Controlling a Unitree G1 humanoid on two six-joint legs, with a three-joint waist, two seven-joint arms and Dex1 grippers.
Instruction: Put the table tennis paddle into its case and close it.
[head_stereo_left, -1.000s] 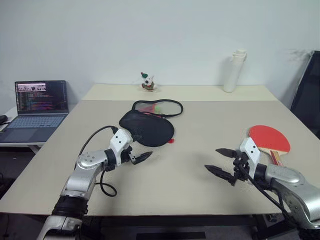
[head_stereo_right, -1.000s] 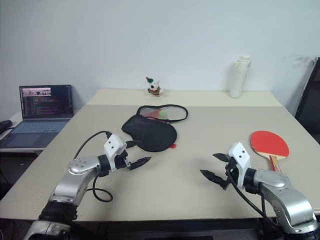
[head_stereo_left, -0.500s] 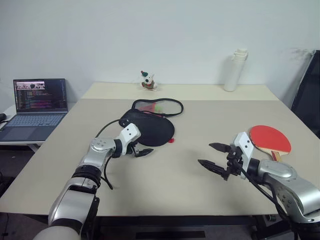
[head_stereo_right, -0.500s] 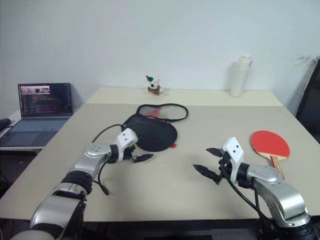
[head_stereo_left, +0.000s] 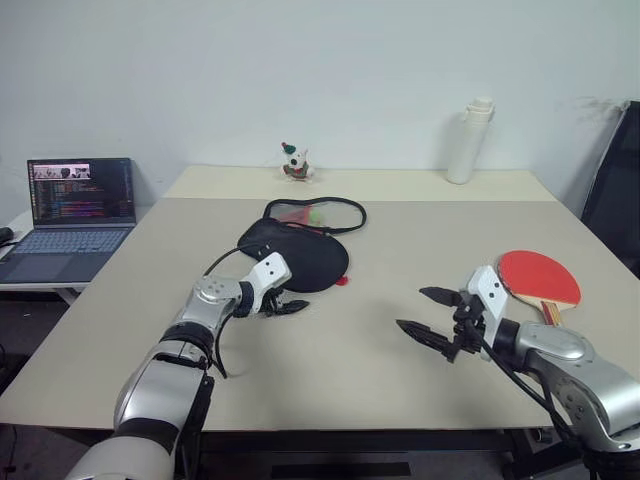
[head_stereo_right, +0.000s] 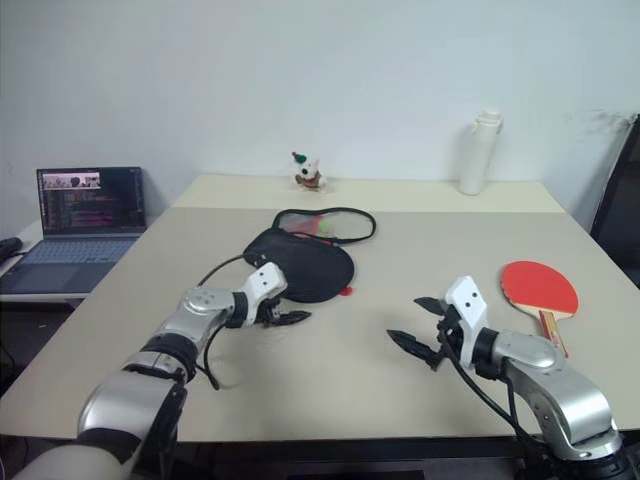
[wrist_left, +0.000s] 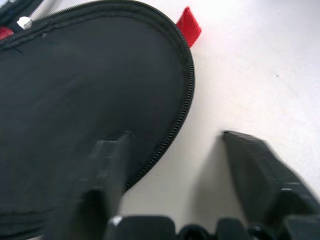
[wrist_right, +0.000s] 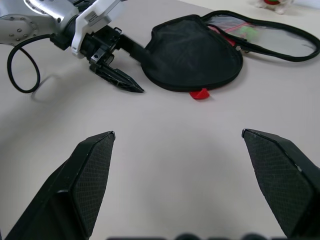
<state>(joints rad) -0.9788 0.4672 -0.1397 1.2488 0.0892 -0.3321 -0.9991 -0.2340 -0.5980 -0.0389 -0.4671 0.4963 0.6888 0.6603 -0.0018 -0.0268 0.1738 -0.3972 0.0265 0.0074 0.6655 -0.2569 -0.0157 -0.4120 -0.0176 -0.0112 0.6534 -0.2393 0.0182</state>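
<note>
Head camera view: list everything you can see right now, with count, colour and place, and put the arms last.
Table: one, beige.
Case: one, black, open, table centre.
Paddle: one, red face, table's right edge.
Ball: one, green, under the case's open flap.
Bottle: one, white, far right.
Figurine: one, far centre.
Laptop: one, side desk, left.
Left gripper: black fingers astride the case's near edge.
Right gripper: open, over bare table.

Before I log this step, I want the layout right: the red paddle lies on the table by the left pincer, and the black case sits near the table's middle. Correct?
Not quite. The red paddle lies on the table by the right pincer, not the left; the left eye view shows it. The left pincer is at the edge of the black case, which does sit near the table's middle.
</note>
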